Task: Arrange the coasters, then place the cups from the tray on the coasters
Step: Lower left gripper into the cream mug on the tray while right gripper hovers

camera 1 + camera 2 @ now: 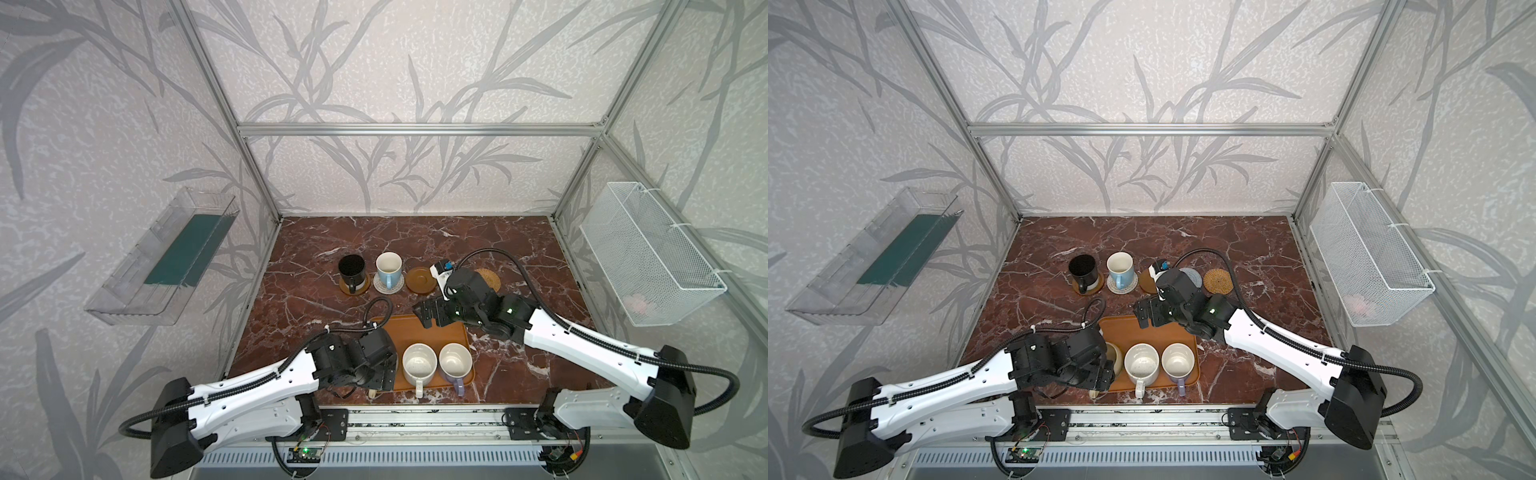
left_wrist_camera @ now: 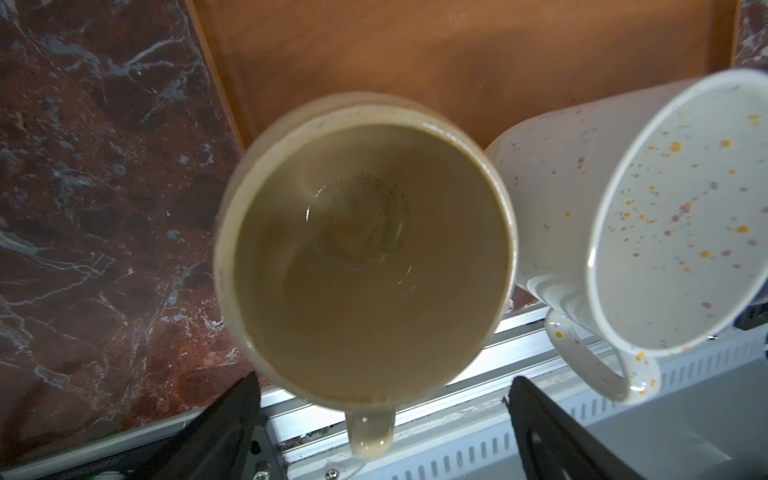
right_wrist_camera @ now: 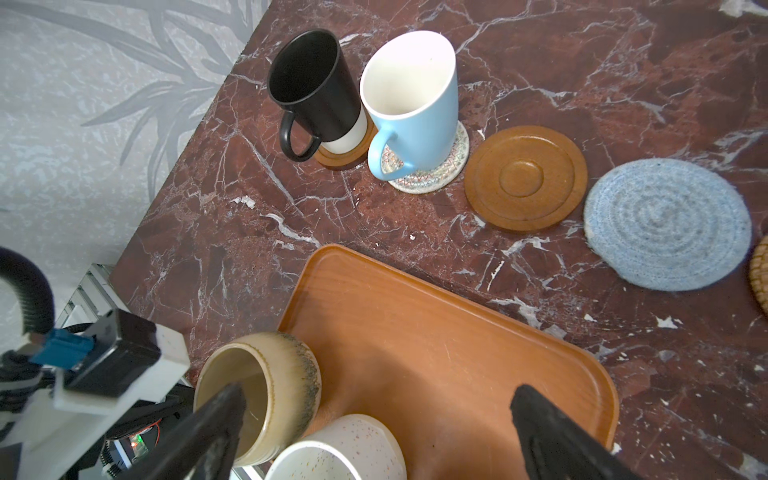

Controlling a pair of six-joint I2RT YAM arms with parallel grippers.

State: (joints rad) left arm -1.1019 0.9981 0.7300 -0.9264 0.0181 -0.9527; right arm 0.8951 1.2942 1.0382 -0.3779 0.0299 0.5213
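Coasters in one row across marble table (image 1: 540,241), on far side of tray (image 1: 399,336). From left in both top views:
- brown rimmed coaster (image 3: 340,160) under black cup (image 1: 351,266), upright, handle toward the arms
- woven cream coaster (image 3: 436,178) under light blue cup (image 1: 389,268), upright, handle likewise toward the arms
- second brown coaster (image 1: 419,280), bare
- grey-blue woven coaster (image 1: 1196,276), bare, partly behind right arm (image 1: 1287,336)
- tan rattan coaster (image 1: 1217,281), bare, last on the right

Black and blue cups close side by side, contact between them not clear.

Three cups on tray, all along its near edge:
- squat cream-yellow cup (image 2: 365,257) at near left corner
- speckled white cup (image 1: 419,365) just beside it in the middle
- lavender cup (image 1: 455,362) on the right, near the speckled one

All three handles toward the robot base.

Left gripper (image 2: 382,380): low over cream-yellow cup, jaws spread wide, one finger (image 2: 232,419) on each side of the handle, clear gap to it, nothing gripped. Cup rim blurred in left wrist view, so cannot tell whether cup flat on tray or just off it.

Right gripper (image 3: 380,388): above far part of tray, beyond the three cups, jaws at full spread, nothing held, no contact with any cup or coaster
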